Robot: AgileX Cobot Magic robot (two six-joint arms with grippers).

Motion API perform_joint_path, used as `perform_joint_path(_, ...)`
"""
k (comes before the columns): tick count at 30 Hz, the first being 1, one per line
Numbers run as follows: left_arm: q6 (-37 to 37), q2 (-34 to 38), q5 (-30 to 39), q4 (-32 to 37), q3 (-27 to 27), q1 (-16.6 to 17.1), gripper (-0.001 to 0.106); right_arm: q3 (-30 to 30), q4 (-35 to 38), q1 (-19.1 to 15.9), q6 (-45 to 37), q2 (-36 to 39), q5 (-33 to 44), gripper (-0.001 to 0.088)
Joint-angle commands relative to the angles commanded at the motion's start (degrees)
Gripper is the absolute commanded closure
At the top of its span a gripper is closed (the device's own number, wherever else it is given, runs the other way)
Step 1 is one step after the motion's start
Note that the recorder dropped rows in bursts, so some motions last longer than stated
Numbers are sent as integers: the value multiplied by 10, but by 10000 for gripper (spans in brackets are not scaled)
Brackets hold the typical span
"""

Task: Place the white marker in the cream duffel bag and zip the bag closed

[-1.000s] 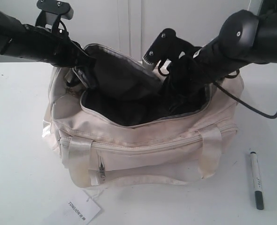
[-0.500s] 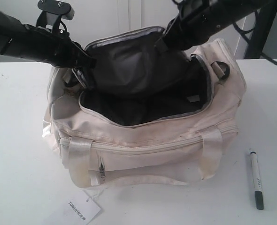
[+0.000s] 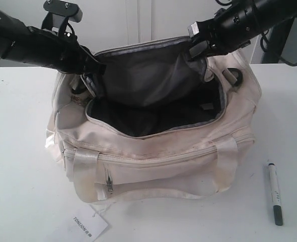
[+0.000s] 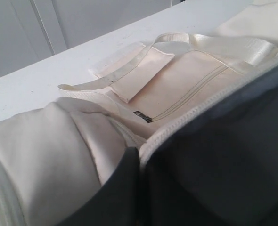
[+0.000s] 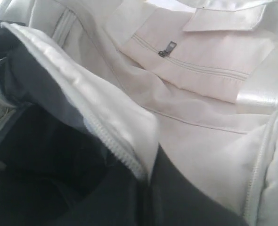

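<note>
The cream duffel bag (image 3: 153, 166) sits in the middle of the white tabletop (image 3: 17, 151), unzipped and wide open, showing its dark lining (image 3: 148, 113). Its top flap (image 3: 143, 70) stands lifted at the far side, stretched between the 2 arms. The left fingers (image 3: 89, 80) are closed on the flap's left corner, right at the bag's rim. The left wrist view is filled with cream cloth and dark lining running together toward the camera, and the fingers themselves show as a dark blur at the bottom there. The right fingers (image 3: 199, 45) are pinched shut on the flap's right corner, holding it up above the bag's right end, near a black strap ring (image 3: 234, 76). The white marker (image 3: 275, 193) lies flat on the tabletop to the right of the bag, apart from it, with its dark cap toward the camera. 2 satin handle straps (image 3: 83, 166) run down the bag's near side. A paper tag (image 3: 87, 225) lies on the tabletop by its near left corner.
</note>
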Motion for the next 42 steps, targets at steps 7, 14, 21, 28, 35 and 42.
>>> perform_joint_path(7,0,0,0,0,0,0,1053,1,2,0,-1,15,-42,648)
perform_joint_path(14,0,0,0,0,0,0,1053,1,15,0,-1,15,-73,484)
perform_joint_path(21,0,0,0,0,0,0,1053,1,15,-2,14,11,-83,322)
perform_joint_path(28,0,0,0,0,0,0,1053,1,-14,-3,31,-11,-120,263)
perform_joint_path(35,0,0,0,0,0,0,1053,1,-84,-3,107,-21,-127,263)
perform_joint_path(42,0,0,1,0,0,0,1053,1,-93,-3,124,-48,-123,265)
